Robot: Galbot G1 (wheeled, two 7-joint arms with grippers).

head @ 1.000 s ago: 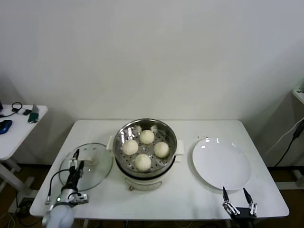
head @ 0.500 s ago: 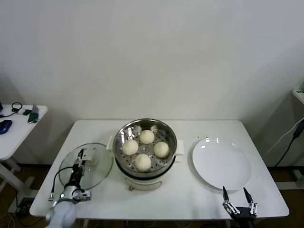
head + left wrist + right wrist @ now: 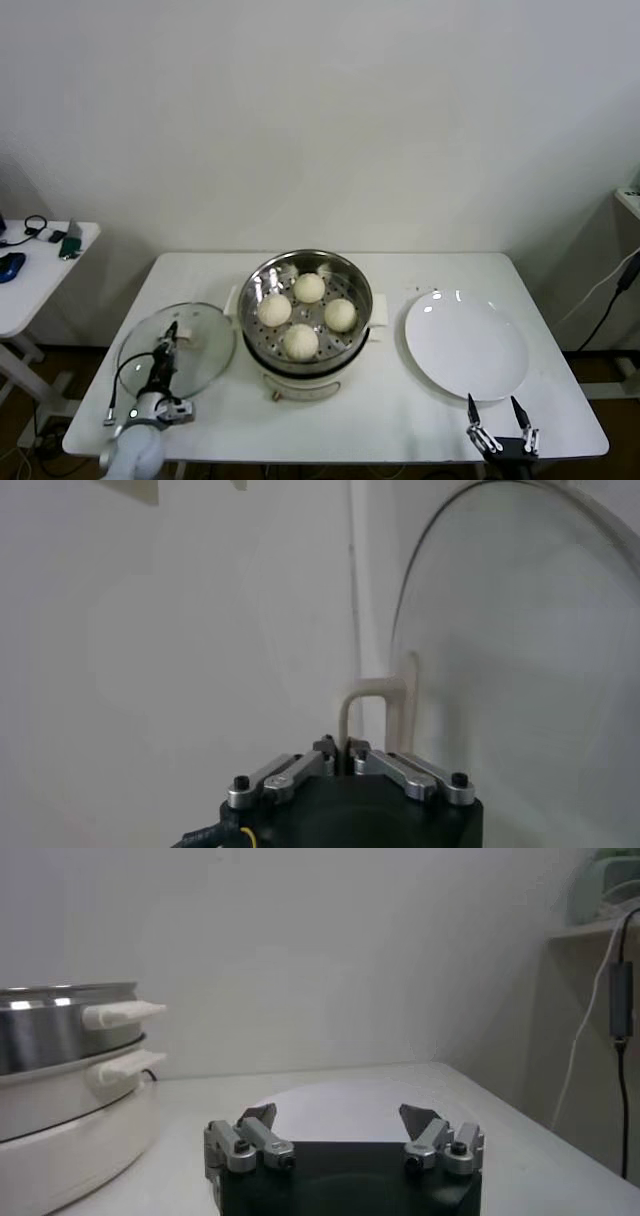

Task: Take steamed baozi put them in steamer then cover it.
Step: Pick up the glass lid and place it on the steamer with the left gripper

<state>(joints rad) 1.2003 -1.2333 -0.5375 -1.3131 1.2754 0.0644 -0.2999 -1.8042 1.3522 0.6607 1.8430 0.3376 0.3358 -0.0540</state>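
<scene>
Four off-white baozi sit on the perforated tray inside the steel steamer at the table's middle. The clear glass cover is to the left of the steamer, on the table. My left gripper is shut on the cover's cream handle. In the left wrist view the jaws pinch the handle, with the glass beyond. My right gripper is open and empty at the table's front right edge; it also shows in the right wrist view.
A flat white plate lies right of the steamer, just behind my right gripper. The steamer's side shows in the right wrist view. A small side table with cables stands far left.
My left gripper moved forward onto the cover's handle and shut on it. The cover has shifted slightly left. The right arm has not moved.
</scene>
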